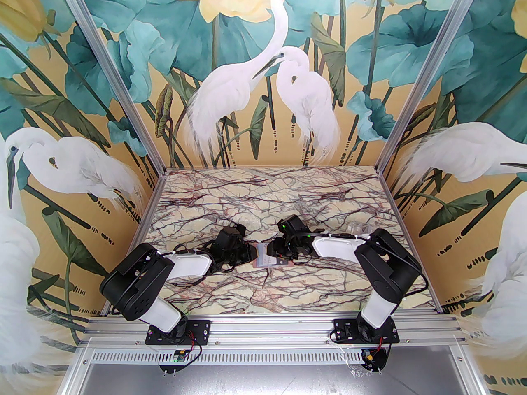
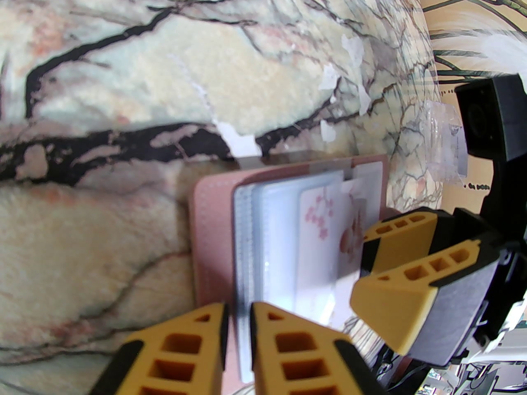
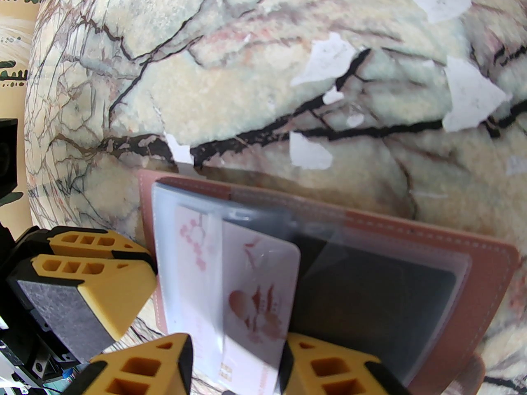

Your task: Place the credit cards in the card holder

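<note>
The right tool point(image 3: 234, 368) had its fingers apart, one at the right edge of a thin, stiff, slick credit card point(image 3: 259, 286), over the open card holder point(image 3: 473, 270) on the surface point(image 3: 247, 76). The left tool point(image 2: 238, 335) clamped the clear, floppy sleeves point(image 2: 247, 228), fingers nearly closed.

The dusty-pink card holder point(image 3: 473, 270) lies open near the middle of the marble table, its clear sleeves showing. A white credit card point(image 3: 259, 286) with red print stands tilted between the sleeves.
</note>
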